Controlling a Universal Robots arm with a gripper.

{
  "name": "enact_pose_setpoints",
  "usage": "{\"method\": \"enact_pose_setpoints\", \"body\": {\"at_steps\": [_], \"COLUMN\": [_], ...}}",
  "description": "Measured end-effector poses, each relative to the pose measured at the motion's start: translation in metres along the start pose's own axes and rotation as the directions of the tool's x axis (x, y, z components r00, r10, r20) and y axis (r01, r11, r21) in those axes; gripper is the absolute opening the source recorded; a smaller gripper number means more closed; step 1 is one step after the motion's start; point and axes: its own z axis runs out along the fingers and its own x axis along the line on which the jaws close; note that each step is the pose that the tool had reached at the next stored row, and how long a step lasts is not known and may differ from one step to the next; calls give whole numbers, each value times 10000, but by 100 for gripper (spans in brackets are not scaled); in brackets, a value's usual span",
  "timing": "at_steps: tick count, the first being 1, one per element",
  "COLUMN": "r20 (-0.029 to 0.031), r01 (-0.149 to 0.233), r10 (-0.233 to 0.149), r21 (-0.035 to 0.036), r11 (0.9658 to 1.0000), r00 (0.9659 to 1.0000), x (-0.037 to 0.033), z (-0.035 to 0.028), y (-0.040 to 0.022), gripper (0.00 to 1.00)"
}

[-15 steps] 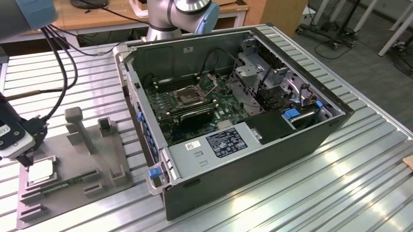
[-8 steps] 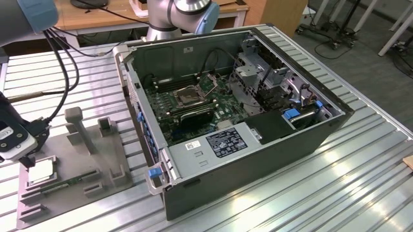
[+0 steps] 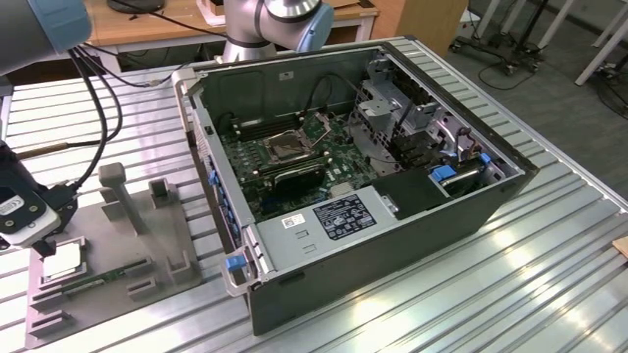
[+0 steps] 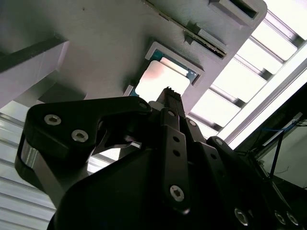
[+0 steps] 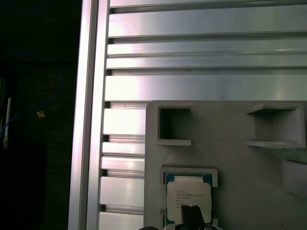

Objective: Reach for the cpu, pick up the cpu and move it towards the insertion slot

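Observation:
The cpu (image 3: 62, 260) is a small pale silvery square lying flat in a recess of the grey tray (image 3: 147, 243) at the exterior view's left. My gripper (image 3: 43, 248) hangs just above the chip's far-left side, close over it. In the second wrist view the gripper's (image 4: 169, 92) black tip stands over the edge of the cpu (image 4: 159, 79). The first wrist view has the cpu (image 5: 188, 194) in its tray pocket with the dark gripper tip (image 5: 194, 214) over its lower part. The insertion slot (image 3: 287, 145), a shiny metal frame with a dark centre, sits on the green board inside the open computer case.
A long green memory stick (image 3: 100, 280) lies in the tray beside the cpu. Grey upright posts (image 3: 116, 193) rise from the tray. The open black computer case (image 3: 393, 220) stands to the exterior view's right on a ribbed aluminium table (image 3: 530, 279). Black cables (image 3: 93, 95) hang along the arm.

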Motion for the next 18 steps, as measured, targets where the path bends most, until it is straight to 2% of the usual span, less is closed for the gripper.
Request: {"method": "enact_pose_setpoints", "body": {"at_steps": [5,18], "r20": [1,2], "r01": [1,2], "r10": [-1,-2], "r21": [-1,0], "r11": [10000,10000], "r00": [10000,10000], "x": [-1,0], "z": [3,104], "y": [-1,-3], "gripper": [11,11]}}
